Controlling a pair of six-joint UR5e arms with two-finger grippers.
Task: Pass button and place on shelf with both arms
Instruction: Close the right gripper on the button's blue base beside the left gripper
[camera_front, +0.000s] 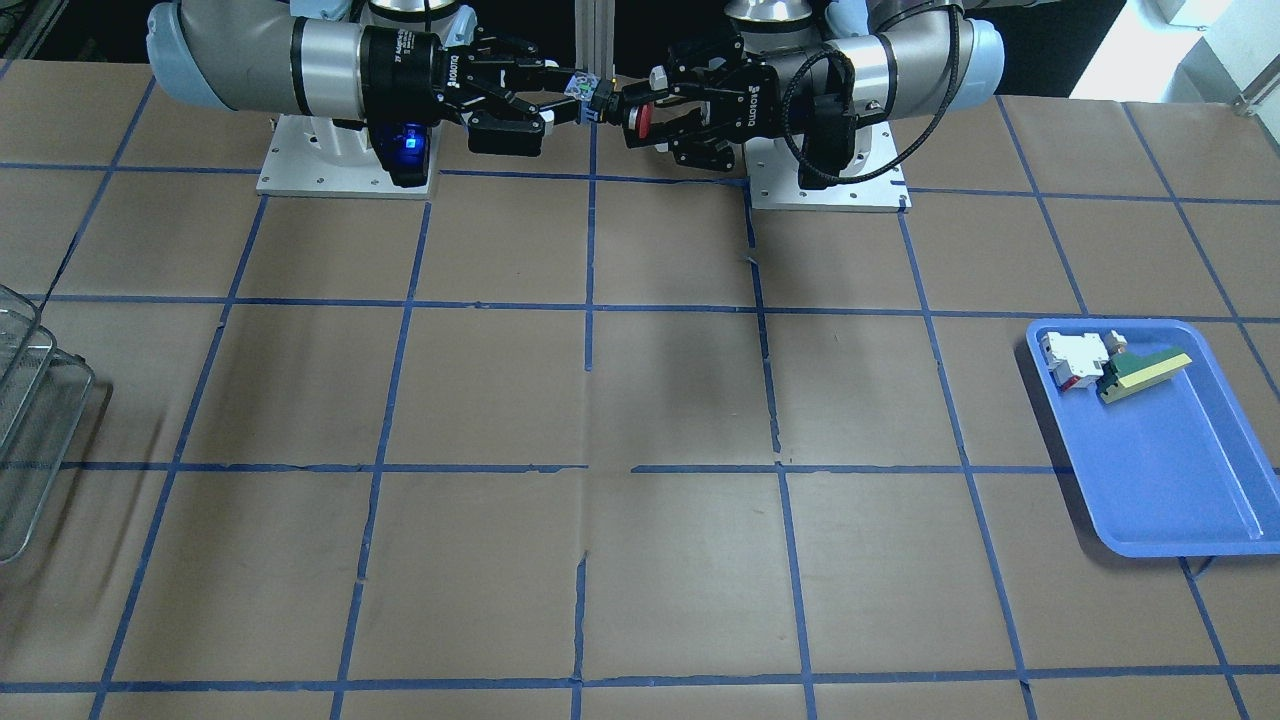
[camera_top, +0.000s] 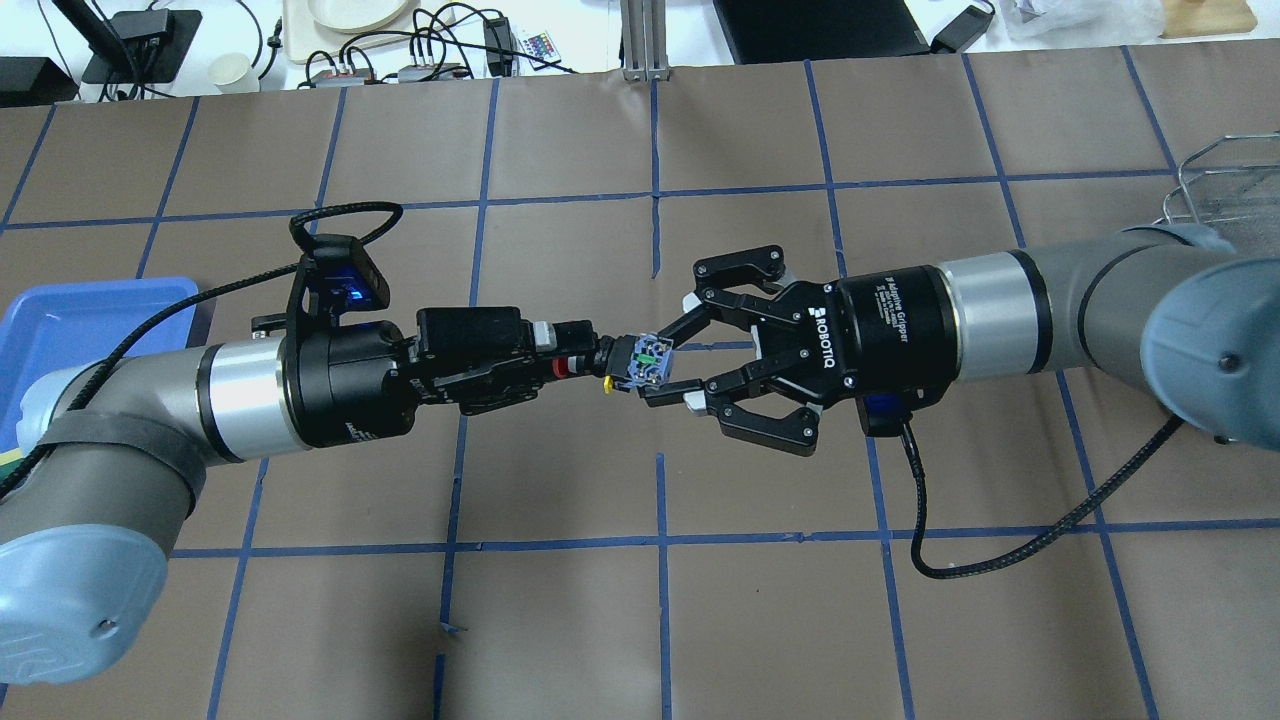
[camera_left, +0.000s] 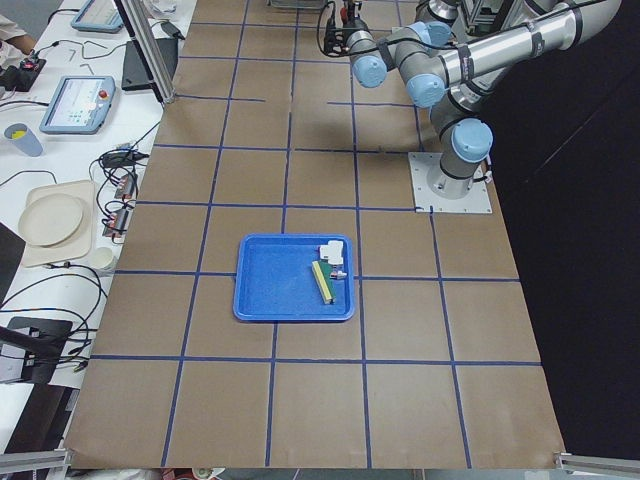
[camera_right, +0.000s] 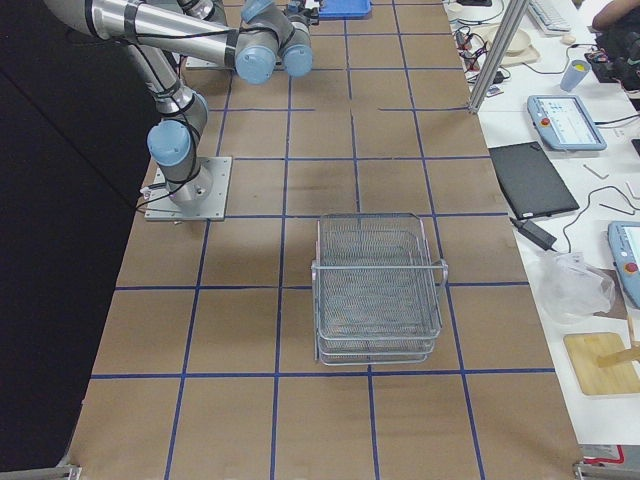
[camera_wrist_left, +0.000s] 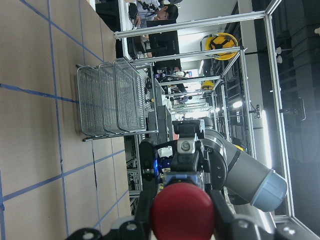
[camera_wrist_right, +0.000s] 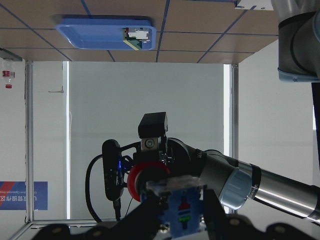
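Observation:
The button (camera_top: 640, 362) hangs in mid-air between my two grippers, high above the table near the robot's bases. My left gripper (camera_top: 565, 355) is shut on its red-cap end. The cap fills the bottom of the left wrist view (camera_wrist_left: 182, 212). My right gripper (camera_top: 655, 368) faces it from the other side. Its fingers are closed against the button's rear block, which shows blue, red and green marks in the right wrist view (camera_wrist_right: 180, 210). In the front view the button (camera_front: 605, 100) bridges both grippers. The wire-mesh shelf (camera_right: 378, 290) stands on the table on my right side.
A blue tray (camera_front: 1170, 480) lies on my left side. It holds a white-and-red block (camera_front: 1072, 358) and a green-and-yellow piece (camera_front: 1145, 372). The shelf's edge shows at the front view's left (camera_front: 30, 420). Blue tape lines grid the brown table.

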